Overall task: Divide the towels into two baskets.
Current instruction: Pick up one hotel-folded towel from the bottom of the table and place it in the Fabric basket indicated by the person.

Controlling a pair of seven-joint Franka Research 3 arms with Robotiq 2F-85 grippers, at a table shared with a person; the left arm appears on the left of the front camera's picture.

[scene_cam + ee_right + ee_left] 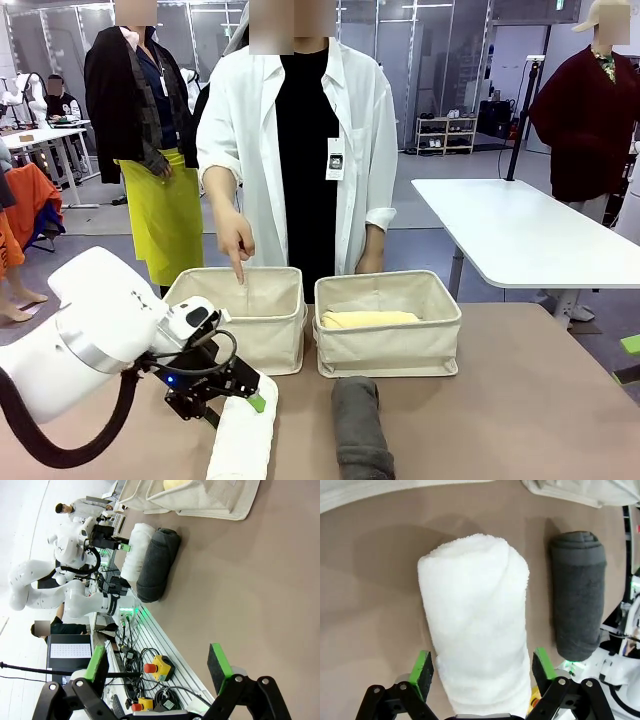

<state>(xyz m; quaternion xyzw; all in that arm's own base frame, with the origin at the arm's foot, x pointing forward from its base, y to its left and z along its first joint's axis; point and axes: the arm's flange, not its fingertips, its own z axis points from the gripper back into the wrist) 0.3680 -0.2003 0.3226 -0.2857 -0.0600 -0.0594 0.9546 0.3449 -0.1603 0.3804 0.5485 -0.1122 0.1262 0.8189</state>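
Person's hand (235, 240) points into left basket (250, 345), yellow towel (368, 319) lies in right basket (390, 350), grey towel (360, 430) and white towel (475, 620) lie on the table (520, 400) at bottom centre, left end effector (482, 666) is spread astride the white one, right end effector (157, 664) is spread and empty: two baskets, three towels.

From my console the white towel (475, 625) looks like fluffy looped terry, and the grey towel (577, 595) has the same nap but denser. The left basket (250, 340) and right basket (390, 352) are matt woven canvas. The table (520, 400) is smooth, matt brown. The left arm's shell (100, 320) is glossy white plastic, and its pads (423, 672) are matt green.
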